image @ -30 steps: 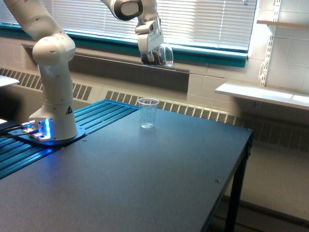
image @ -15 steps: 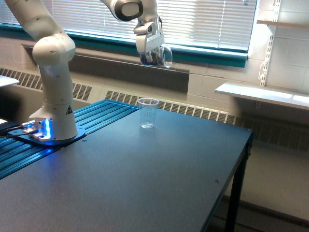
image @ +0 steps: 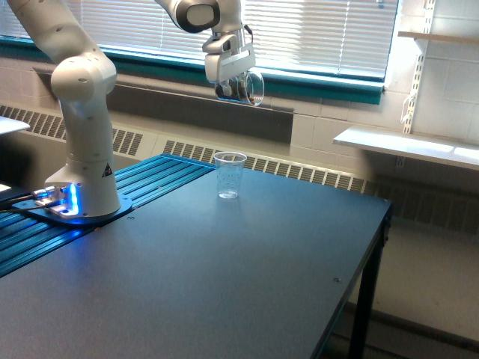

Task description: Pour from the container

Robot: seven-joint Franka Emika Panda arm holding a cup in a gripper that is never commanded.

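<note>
Container held aloft over the table's far side.
We see the gripper [image: 233,88] grasping the clear container [image: 252,87], tipped sideways, well above the plastic cup [image: 229,175] standing on the dark table [image: 224,284].

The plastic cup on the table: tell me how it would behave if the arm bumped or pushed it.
The plastic cup looks thin-walled and empty, so it is probably very light and would slide or skid at a slight nudge. It is tall and tapers to a narrow base, so a push near the rim would likely tip it. On its side it would probably roll in an arc across the smooth table.
</note>
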